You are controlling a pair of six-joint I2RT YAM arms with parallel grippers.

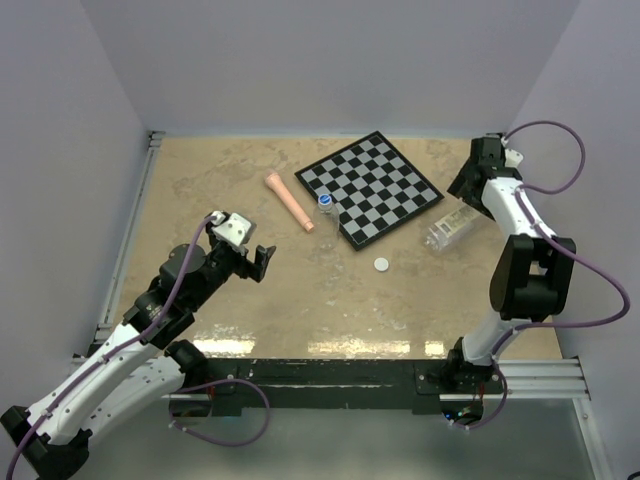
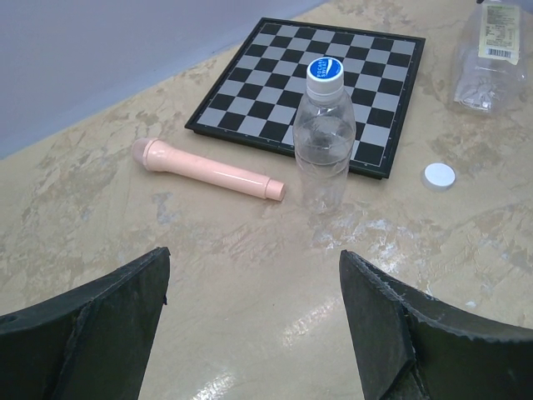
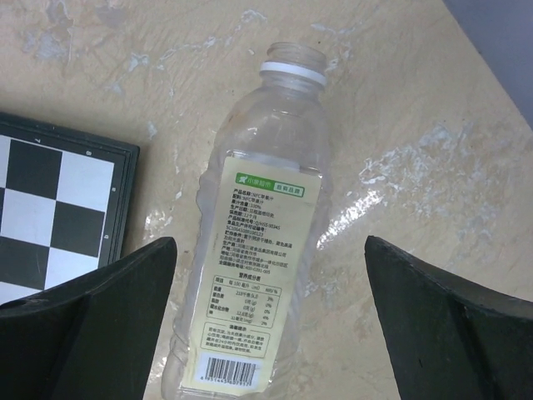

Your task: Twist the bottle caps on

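Here the large bottle lies beyond the right jaws.

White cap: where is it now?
Top view: the white cap lies on the table off the near corner of the chessboard, between the upright small bottle and the big bottle lying to the right.

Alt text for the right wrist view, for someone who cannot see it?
A large clear bottle with a yellowish label lies uncapped on the beige table, framed by the open right tool. A chessboard corner shows at left.
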